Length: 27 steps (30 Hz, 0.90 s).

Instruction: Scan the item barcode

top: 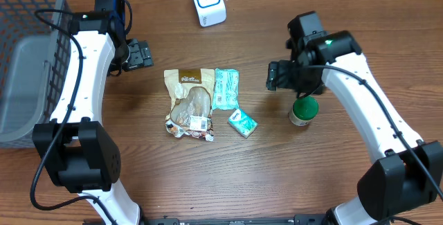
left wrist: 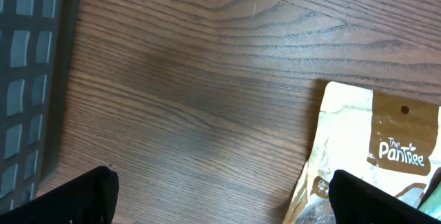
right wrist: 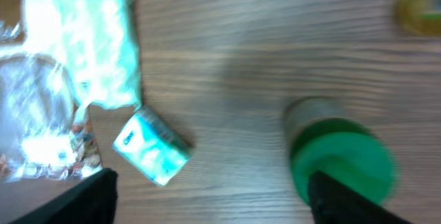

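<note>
Several items lie mid-table: a brown "The Pantree" pouch (top: 190, 104) (left wrist: 372, 141), a teal packet (top: 225, 88) (right wrist: 96, 45), a small teal box (top: 242, 123) (right wrist: 151, 148) and a green-lidded jar (top: 303, 111) (right wrist: 337, 165). The white scanner (top: 208, 2) stands at the back. My left gripper (top: 140, 53) (left wrist: 224, 203) is open over bare wood, left of the pouch's top corner. My right gripper (top: 272, 77) (right wrist: 213, 200) hangs open between the small box and the jar, with nothing in its grip. The jar's lid sits just by its right finger.
A grey mesh basket (top: 28, 52) (left wrist: 27, 65) fills the far left edge, close behind my left arm. The items sit close together in the centre. Bare wood lies in front of them and to the right of the jar.
</note>
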Motion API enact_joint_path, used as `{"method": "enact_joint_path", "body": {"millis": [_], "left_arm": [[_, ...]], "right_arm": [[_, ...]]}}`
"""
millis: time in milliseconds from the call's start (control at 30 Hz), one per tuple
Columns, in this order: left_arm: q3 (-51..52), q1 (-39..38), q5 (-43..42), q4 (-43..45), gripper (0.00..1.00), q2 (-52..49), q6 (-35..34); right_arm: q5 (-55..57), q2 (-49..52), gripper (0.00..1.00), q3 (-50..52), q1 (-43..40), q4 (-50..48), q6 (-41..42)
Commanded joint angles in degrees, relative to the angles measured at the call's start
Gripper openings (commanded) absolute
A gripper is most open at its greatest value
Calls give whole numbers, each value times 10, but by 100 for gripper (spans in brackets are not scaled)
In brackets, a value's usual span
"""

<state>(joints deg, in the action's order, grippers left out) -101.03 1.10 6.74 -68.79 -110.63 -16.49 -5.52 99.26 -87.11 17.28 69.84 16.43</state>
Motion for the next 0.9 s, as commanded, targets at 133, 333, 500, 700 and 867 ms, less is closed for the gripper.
{"method": "enact_joint_path", "body": {"millis": [133, 333, 500, 700, 867], "left_arm": [[-9, -4, 7, 1, 99, 9, 2], [-9, -4, 7, 1, 99, 9, 2], [-9, -4, 7, 1, 100, 9, 2], [-9, -4, 7, 1, 100, 9, 2], [-9, -4, 7, 1, 100, 9, 2]], "right_arm": [[17, -2, 49, 101, 41, -61, 35], [116, -2, 48, 159, 40, -79, 49], [190, -2, 48, 165, 16, -57, 53], [198, -2, 48, 165, -19, -51, 63], [189, -2, 48, 166, -25, -61, 63]]}}
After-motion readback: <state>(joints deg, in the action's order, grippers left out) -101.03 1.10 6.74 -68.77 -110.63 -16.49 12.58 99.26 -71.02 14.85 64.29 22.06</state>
